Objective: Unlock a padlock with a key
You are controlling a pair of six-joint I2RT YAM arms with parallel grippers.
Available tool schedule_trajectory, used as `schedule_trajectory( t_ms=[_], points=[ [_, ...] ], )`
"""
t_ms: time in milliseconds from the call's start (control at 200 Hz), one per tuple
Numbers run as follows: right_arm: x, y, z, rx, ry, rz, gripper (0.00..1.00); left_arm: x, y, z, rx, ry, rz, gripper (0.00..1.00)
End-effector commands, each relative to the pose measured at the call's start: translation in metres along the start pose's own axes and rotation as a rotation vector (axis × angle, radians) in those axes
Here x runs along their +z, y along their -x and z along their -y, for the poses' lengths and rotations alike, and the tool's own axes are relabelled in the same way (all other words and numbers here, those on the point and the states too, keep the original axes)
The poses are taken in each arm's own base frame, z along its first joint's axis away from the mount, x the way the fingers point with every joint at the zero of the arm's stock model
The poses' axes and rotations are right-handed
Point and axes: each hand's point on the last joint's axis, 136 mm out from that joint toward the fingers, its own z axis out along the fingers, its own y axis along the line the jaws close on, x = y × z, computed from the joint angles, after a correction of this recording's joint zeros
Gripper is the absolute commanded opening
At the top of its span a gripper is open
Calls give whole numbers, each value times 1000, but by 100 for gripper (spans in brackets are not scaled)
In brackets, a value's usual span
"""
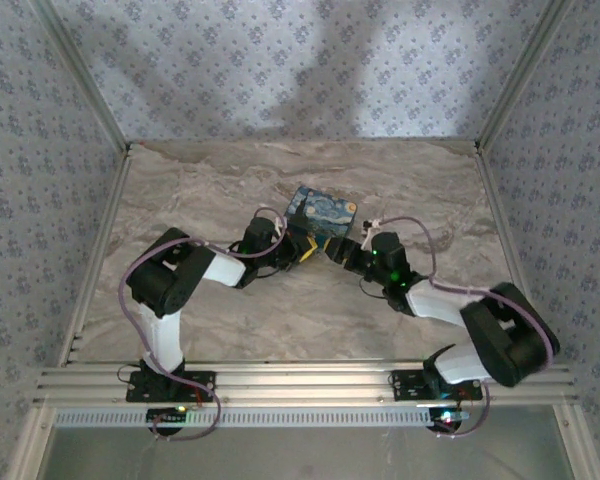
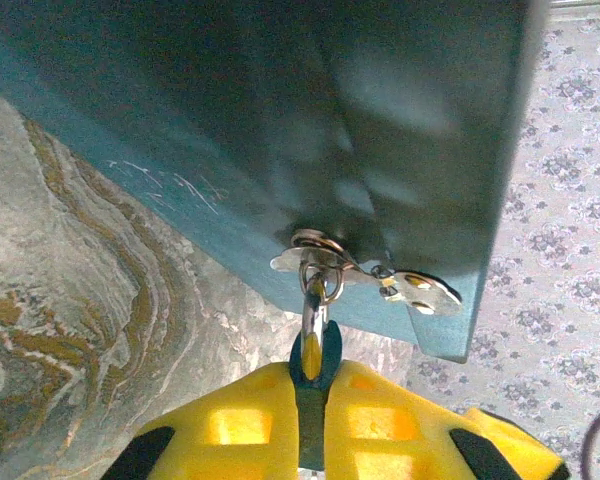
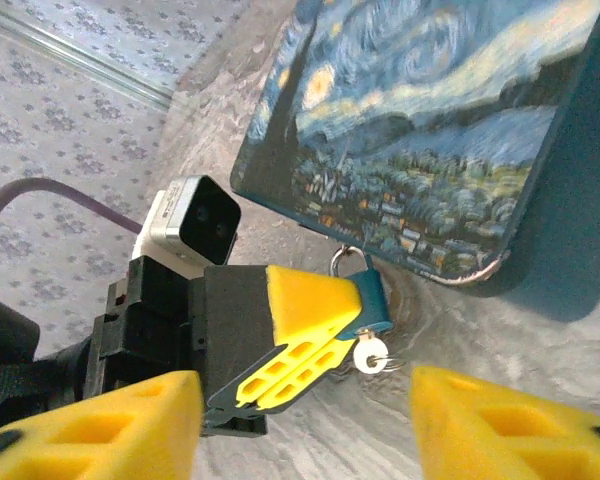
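**A:** From above, where does everything sit?

**B:** On the beige marble-patterned tabletop (image 1: 180, 180), the left pincer (image 1: 302, 250) and the right pincer (image 1: 348, 252) face each other, close together. The rectangular tin box printed with a blue-and-yellow starry night (image 1: 322, 212) lies just beyond both. The lock is too small to make out here.

**A:** And the left wrist camera?

**B:** The left pincer (image 2: 315, 375) has its yellow fingers (image 2: 250, 420) pressed together on the tiny blue-grey metal padlock (image 2: 315, 358), held right at the fingertips. Straight ahead of the pincer, the padlock's shackle passes through a small silvery metal ring (image 2: 318, 245) on the dark teal side of the tin (image 2: 280, 120). A silvery latch plate (image 2: 420, 292) sits just to the right of that ring.

**A:** What does the right wrist camera show?

**B:** The right pincer (image 3: 300, 400) has its yellow fingers (image 3: 90, 425) spread wide, with nothing gripped between them. Ahead of it, in line with the gap, the left pincer (image 3: 325, 315) clamps the padlock (image 3: 372, 300). The padlock hangs at the near edge of the painted tin (image 3: 430, 130). A small silvery piece with a hole (image 3: 370, 355) sits just under the padlock, touching it. I cannot tell whether that is the key. The silver-cased camera (image 3: 192, 225) on the left wrist shows behind its finger.
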Motion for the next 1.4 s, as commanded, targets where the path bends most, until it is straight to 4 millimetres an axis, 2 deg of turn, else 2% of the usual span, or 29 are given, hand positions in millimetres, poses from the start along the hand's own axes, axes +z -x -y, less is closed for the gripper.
schedule_trajectory(
  t_ms=[0, 175, 305, 425, 495, 590, 710, 924, 1249, 1394],
  points=[
    [-20, 10, 10, -234, -108, 23, 67, -3, -2, 25, 4, -45, 2, 8],
    [-44, 33, -21, -552, -85, 85, 83, -5, -3, 30, -27, -50, 4, 4],
    [-54, 43, -39, -788, -65, 142, 85, -6, -3, 35, -51, -58, 4, 2],
    [-56, 32, -58, -1093, -31, 153, 85, -6, -6, 39, -75, -65, -2, 0],
    [-54, 19, -62, -1276, -31, 116, 85, -7, -7, 40, -92, -65, -3, 0],
    [-48, 1, -54, -1500, -63, 34, 86, -8, -8, 43, -111, -69, -6, 0],
    [-43, -13, -39, -1662, -105, -45, 87, -9, -9, 46, -136, -65, -6, 0],
    [-25, -30, -10, -1819, -157, -135, 88, -10, -13, 54, -188, -66, -13, 0],
    [-3, -37, -8, -1810, -97, -114, 86, -8, -19, 55, -219, -51, -15, 0],
    [5, -38, -3, -1779, -93, -112, 82, -7, -20, 56, -220, -50, -18, 0]
  ],
)
